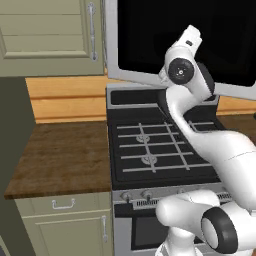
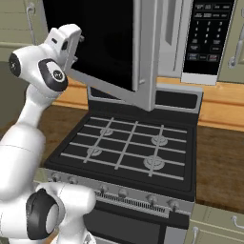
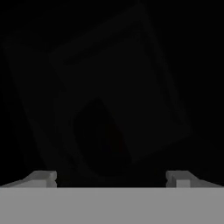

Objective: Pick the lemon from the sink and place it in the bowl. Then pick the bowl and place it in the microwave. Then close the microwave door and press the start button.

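Above the stove: wide silver-framed microwave door [image 2: 107, 47] with black glass, swung open.
Gripper [image 3: 111, 177]: fingertips spread wide, grasping nothing, facing dark glass.

Kitchen corner with stove and wood counter

A black stove [image 1: 155, 150] sits between dark wood counter [image 1: 65, 155] stretches, beige cabinets [image 1: 45, 30] above and below, orange-wood backsplash [image 1: 65, 100] behind.

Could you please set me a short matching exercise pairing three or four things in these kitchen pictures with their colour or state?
Things:
1. microwave door
2. stove
3. countertop
4. gripper

States:
A. dark brown wood
B. swung open, black glass
C. jaws wide apart, nothing between them
D. black, with grey burner grates

Pairs: 1-B, 2-D, 3-A, 4-C
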